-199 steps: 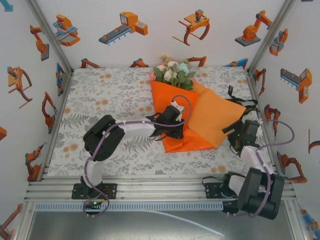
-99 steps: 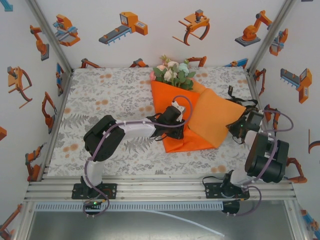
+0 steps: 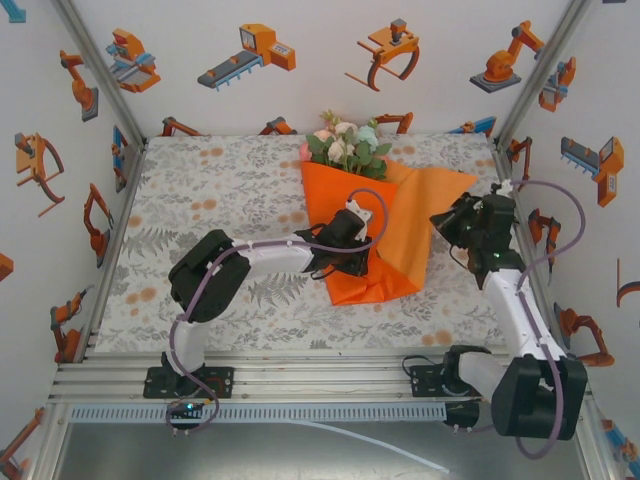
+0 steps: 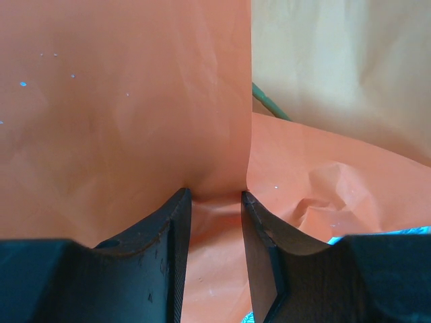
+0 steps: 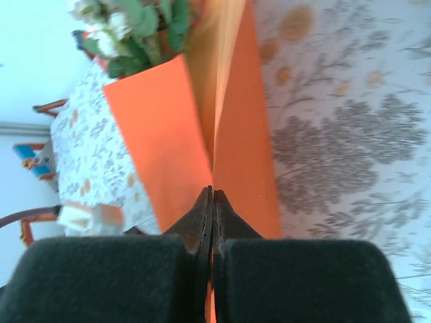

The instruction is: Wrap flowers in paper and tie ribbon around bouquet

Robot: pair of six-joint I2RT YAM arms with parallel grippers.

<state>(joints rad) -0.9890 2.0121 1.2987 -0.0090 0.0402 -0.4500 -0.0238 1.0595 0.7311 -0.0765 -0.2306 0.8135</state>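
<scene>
The flowers (image 3: 347, 148) lie at the back middle of the table, heads away from me, on the orange paper (image 3: 410, 235). My left gripper (image 3: 342, 262) sits on the folded left part of the sheet. Its jaws stand partly apart, closed round a fold of paper (image 4: 135, 101), and a green stem (image 4: 269, 104) peeks out beyond. My right gripper (image 3: 445, 217) is shut flat on the sheet's right edge (image 5: 161, 134) and holds that flap raised off the table. The flowers (image 5: 131, 27) show past it. The ribbon is hidden.
The grey floral table cover (image 3: 220, 200) has free room on the left half and along the front. White walls with orange robot stickers close in three sides. An aluminium rail (image 3: 320, 375) runs along the near edge.
My right arm swung from the front right up to the sheet's right edge, its gripper shut on it and raised the flap inward. The left gripper stayed put.
</scene>
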